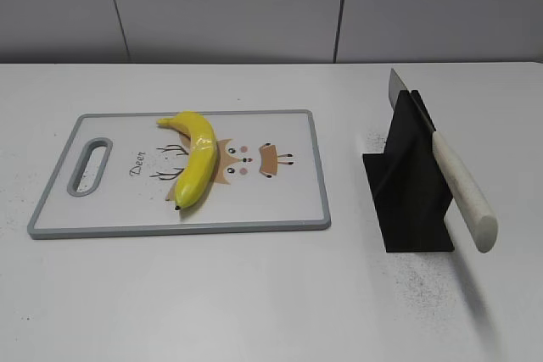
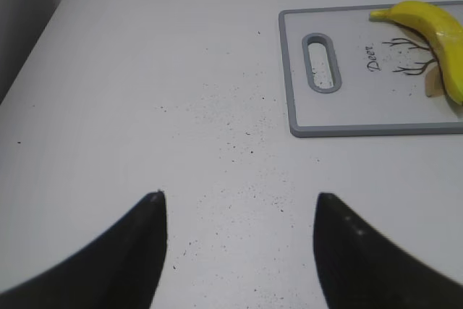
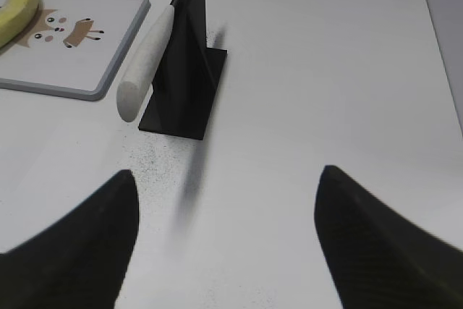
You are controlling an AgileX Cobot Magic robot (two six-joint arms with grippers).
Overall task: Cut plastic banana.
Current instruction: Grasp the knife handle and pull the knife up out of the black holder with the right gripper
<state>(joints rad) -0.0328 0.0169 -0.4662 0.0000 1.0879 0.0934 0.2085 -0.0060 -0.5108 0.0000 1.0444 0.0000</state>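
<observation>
Banana (image 1: pixel 196 159) lies on board (image 1: pixel 280 201), long axis running near-to-far, curved.

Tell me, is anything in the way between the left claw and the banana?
Nothing visible blocks it. The left gripper is open over bare table. Ahead to its right lies the cutting board, and the banana rests on top of it, uncovered. The knife sits in its black stand, off to the board's right.
</observation>
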